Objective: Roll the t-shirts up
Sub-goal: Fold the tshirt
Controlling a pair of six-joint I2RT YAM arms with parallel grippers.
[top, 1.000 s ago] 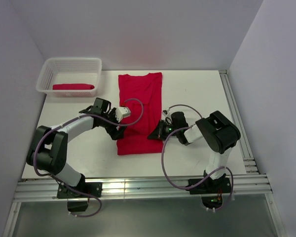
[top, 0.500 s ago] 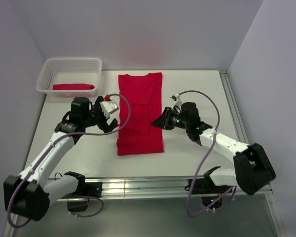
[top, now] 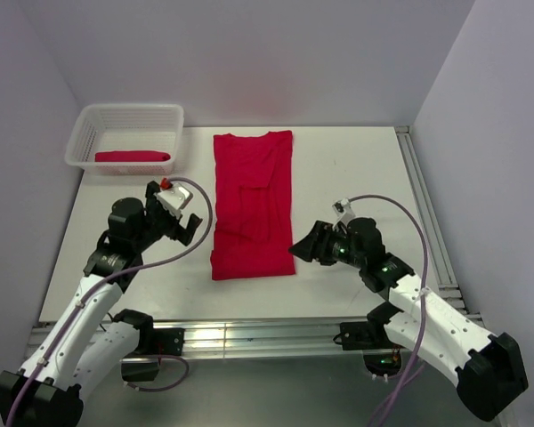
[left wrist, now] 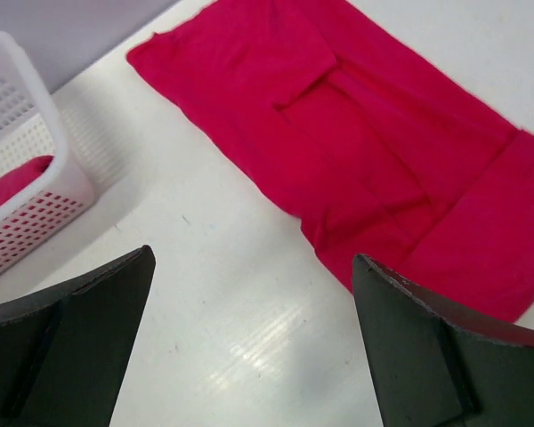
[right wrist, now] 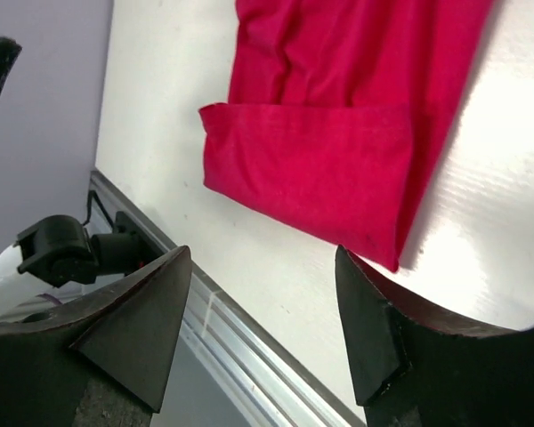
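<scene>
One crimson t-shirt lies flat on the white table, folded into a long strip with its near end turned over once; it also shows in the left wrist view and the right wrist view. A second t-shirt lies rolled in the white mesh basket. My left gripper hovers open to the left of the strip, nothing between its fingers. My right gripper hovers open off the strip's near right corner, also holding nothing.
The basket stands at the far left corner, its wall showing in the left wrist view. Metal rails run along the table's near edge and its right side. Grey walls close in the back and both sides.
Both arms have drawn back from the strip's near end, left arm leftward, right arm rightward. The right gripper has opened. The shirt lies as it did.
</scene>
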